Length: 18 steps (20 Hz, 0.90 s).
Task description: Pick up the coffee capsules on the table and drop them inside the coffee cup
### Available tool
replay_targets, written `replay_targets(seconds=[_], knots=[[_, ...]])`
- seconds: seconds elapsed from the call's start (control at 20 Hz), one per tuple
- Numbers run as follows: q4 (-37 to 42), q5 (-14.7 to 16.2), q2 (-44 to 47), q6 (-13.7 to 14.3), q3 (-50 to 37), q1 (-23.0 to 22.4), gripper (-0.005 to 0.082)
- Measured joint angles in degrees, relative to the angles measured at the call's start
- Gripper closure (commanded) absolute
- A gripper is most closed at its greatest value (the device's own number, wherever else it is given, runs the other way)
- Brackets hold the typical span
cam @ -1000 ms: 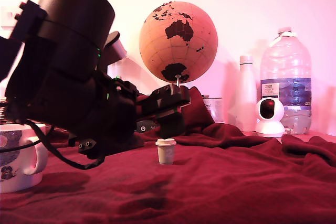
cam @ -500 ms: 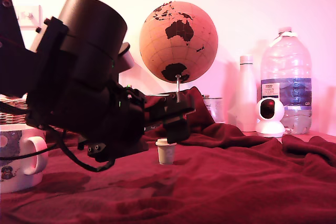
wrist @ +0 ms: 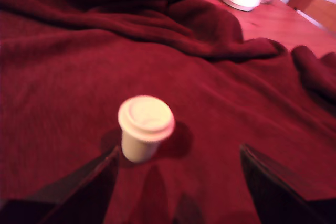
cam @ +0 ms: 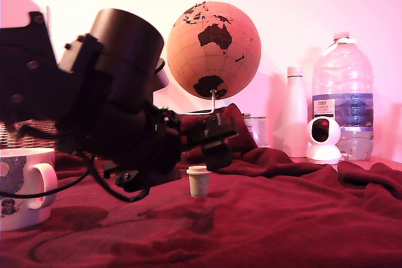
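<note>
Red-draped table [cam: 301, 218], capsule [wrist: 145, 127] upright; wrist view alone shows claw [wrist: 176, 179] wide, empty

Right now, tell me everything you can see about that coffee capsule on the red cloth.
The coffee capsule is a small cream-beige pod, plastic-looking, tapered, standing upright with its wider flat rim on top. It rests alone on the rumpled dark red cloth, casting a small shadow. The gripper is open above and short of it without touching; one finger is closer to it.
</note>
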Motion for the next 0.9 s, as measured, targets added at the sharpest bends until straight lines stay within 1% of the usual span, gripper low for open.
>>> replay_targets(seconds=[0.3,0.5,0.65,0.8,0.9], knots=[[-1.1,1.1,1.9,0.0,1.6,1.0,0.011],[-2.8,3.8,2.9,0.0,3.6,1.9,0.0111],[-6.2,5.5,3.6,0.0,5.9,2.8,0.011],[-10.5,6.3,3.8,0.0,7.9,4.2,0.011],[-12.9,7.8,3.8,0.0,8.9,5.3,0.011]])
